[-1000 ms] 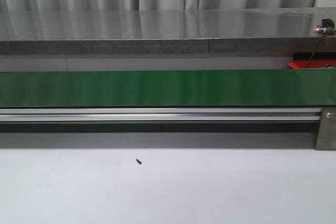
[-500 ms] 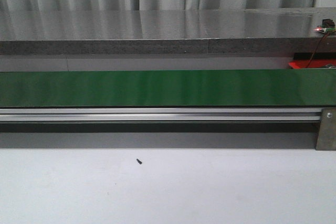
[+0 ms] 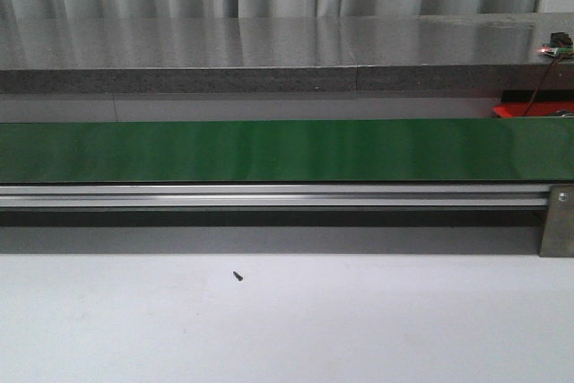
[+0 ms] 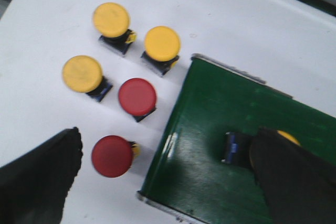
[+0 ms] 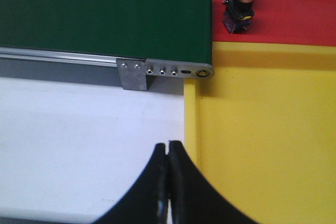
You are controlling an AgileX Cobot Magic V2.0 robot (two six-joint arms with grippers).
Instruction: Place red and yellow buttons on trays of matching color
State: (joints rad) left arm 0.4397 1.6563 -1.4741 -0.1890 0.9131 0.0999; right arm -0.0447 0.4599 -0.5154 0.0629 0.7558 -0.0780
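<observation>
- Five buttons wait on the white table (image 4: 47, 24) beside the green belt (image 4: 220, 114): three yellow buttons (image 4: 111, 20), two red buttons (image 4: 137, 96).
- One yellow button (image 4: 236, 149) lies on the belt, beside the left gripper (image 4: 168, 177), whose jaws stand wide.
- Right gripper (image 5: 168, 153) is closed, empty, at the yellow tray (image 5: 268, 129) edge.
- Buttons look light, rigid; domed caps seem slippery, so grip the squarish base.

right pincer (image 5: 167, 153) closed, empty, over yellow tray (image 5: 262, 140) edge; red button (image 5: 242, 1) on red tray (image 5: 294, 9).

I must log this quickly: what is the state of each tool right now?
Left tool: open, holding nothing; a yellow button lies on the green belt beside one finger.
Right tool: closed, empty.
</observation>
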